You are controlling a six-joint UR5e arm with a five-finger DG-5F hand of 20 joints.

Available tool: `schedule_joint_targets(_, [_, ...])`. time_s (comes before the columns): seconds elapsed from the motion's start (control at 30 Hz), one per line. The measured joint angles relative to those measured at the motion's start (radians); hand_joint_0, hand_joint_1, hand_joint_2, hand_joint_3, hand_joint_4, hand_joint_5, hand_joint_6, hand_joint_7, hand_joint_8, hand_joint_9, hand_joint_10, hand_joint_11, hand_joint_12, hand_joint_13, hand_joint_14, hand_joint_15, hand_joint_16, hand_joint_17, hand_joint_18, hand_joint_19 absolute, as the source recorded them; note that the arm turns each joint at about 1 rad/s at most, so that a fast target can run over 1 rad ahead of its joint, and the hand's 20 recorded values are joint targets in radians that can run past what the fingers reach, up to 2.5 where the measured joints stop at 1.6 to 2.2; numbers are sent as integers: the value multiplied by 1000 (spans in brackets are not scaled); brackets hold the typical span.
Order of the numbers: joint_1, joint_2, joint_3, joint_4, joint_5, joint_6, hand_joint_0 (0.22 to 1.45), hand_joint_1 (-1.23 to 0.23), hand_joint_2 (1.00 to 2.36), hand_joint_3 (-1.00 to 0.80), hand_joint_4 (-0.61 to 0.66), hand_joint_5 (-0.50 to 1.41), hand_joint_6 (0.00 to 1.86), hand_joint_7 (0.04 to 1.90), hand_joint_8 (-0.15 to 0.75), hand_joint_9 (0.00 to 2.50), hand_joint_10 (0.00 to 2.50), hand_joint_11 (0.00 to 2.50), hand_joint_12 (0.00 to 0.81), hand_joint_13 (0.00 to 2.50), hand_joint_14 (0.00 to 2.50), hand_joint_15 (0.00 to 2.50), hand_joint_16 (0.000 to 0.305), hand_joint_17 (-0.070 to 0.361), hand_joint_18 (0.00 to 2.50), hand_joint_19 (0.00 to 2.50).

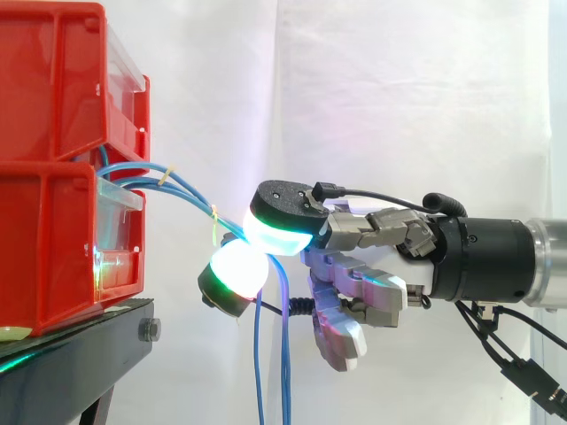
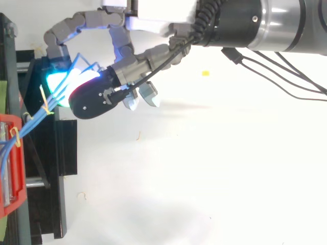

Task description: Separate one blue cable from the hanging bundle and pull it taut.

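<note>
Several blue cables [image 1: 285,354] ran out of the lower red bin [image 1: 53,248] and hung just beside it. There we noted the hand [image 1: 376,232] pinched on them. Risk: yellow ties [image 1: 213,221] bind the strands, so a pull may drag them all.
</note>
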Motion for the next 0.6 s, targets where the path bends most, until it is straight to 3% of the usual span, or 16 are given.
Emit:
schedule_joint_targets(0.33, [1,22,-7,-95,-3,-38,692,-728,1018,-212,49,143,503,1306,65,1996,13,270,241,1651,13,321,68,154,2007,339])
schedule_joint_targets(0.6, [1,69,-65,-119,-1,-41,692,-726,1018,-213,52,143,503,1311,68,1999,14,287,240,1654,15,322,69,154,2002,342])
